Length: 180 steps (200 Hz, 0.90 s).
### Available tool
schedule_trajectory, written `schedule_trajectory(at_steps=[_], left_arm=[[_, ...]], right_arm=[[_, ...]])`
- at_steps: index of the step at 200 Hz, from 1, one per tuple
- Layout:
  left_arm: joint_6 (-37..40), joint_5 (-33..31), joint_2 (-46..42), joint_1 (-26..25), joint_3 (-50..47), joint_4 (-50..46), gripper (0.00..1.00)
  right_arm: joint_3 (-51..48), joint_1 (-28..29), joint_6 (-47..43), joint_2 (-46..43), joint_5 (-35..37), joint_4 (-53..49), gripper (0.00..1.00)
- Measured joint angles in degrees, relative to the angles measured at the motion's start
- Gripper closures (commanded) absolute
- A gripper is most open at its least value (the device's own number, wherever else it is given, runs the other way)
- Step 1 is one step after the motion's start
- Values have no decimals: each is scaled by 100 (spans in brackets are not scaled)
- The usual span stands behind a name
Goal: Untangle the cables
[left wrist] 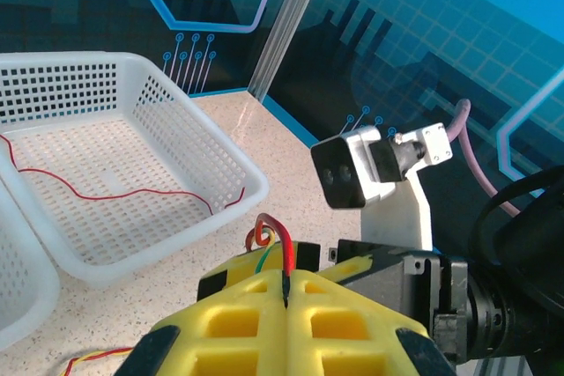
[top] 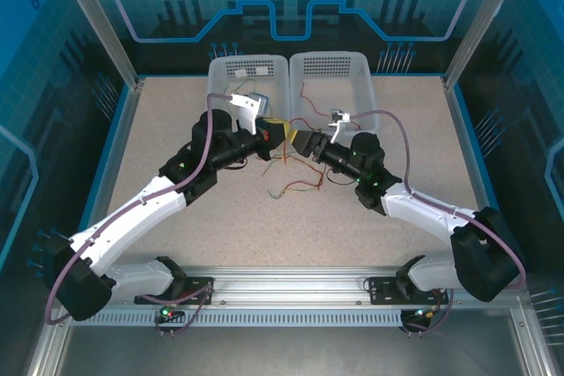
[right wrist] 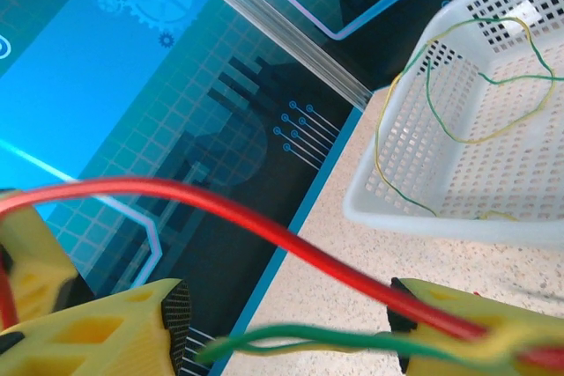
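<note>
A small tangle of red, yellow and green cables hangs between my two grippers above the table, and loose ends trail onto the table. My left gripper is shut on the red cable, with a small knot just beyond its tips. Facing it, my right gripper is open. The red cable and a green-and-yellow cable cross the gap between its fingers.
Two white baskets stand at the back. The left basket holds a yellow-green cable. The right basket holds a red cable. Blue printed panels and metal posts enclose the table.
</note>
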Motion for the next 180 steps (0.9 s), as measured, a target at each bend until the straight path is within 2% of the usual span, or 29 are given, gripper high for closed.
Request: schedule_trajectory(at_steps=[21, 46, 103, 143, 180], left_arm=[[-76, 46, 0, 0, -90, 87, 100], [-83, 85, 0, 0, -181, 157, 100], [-76, -107, -76, 0, -297, 214, 100], [-81, -433, -240, 142, -444, 188, 100], [-81, -568, -396, 393, -564, 146, 100]], right_arm=[[101, 101, -2, 7, 236, -13, 43], [111, 168, -35, 28, 511, -72, 57], [122, 269, -295, 96, 868, -380, 99], [125, 323, -868, -66, 868, -846, 100], [177, 345, -1759, -813, 866, -1641, 100]])
